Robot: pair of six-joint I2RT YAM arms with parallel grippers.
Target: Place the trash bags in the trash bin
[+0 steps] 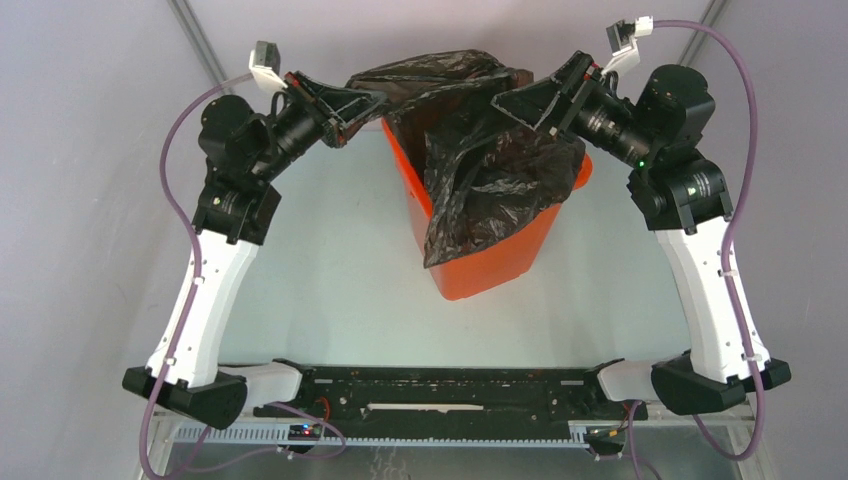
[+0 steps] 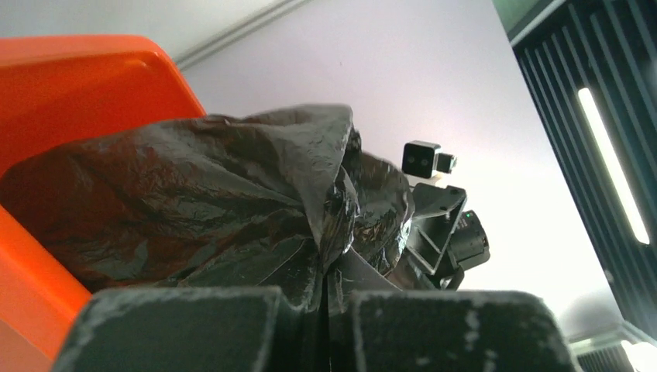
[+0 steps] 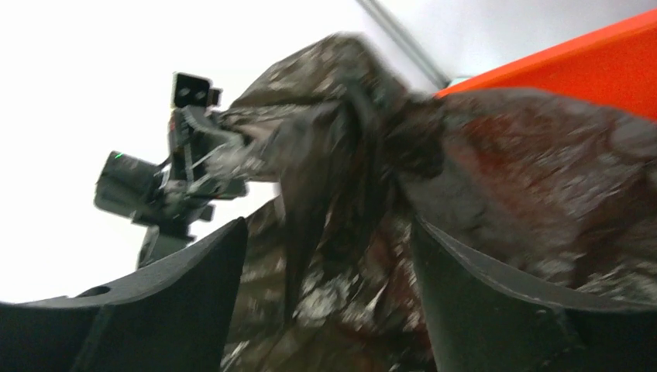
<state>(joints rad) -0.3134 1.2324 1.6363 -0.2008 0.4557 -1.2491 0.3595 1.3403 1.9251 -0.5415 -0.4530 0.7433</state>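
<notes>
The orange trash bin [image 1: 482,265] stands at the table's middle. The black trash bag [image 1: 490,170] is draped over its mouth and hangs down its front wall. My left gripper [image 1: 368,103] is above the bin's left rim, shut on a fold of the bag. In the left wrist view the film [image 2: 194,186] is pinched between the closed fingers [image 2: 321,310], with the bin [image 2: 77,77] behind. My right gripper [image 1: 512,108] is above the right rim. In the right wrist view its jaws [image 3: 327,225] stand wide apart with blurred bag film [image 3: 527,170] between them, beside the bin [image 3: 589,62].
Grey walls enclose the table on the left, right and back. The black base rail [image 1: 450,390] runs along the near edge between the arm bases. Each wrist view shows the other arm's wrist across the bag, in the left wrist view [image 2: 449,232] and the right wrist view [image 3: 163,186].
</notes>
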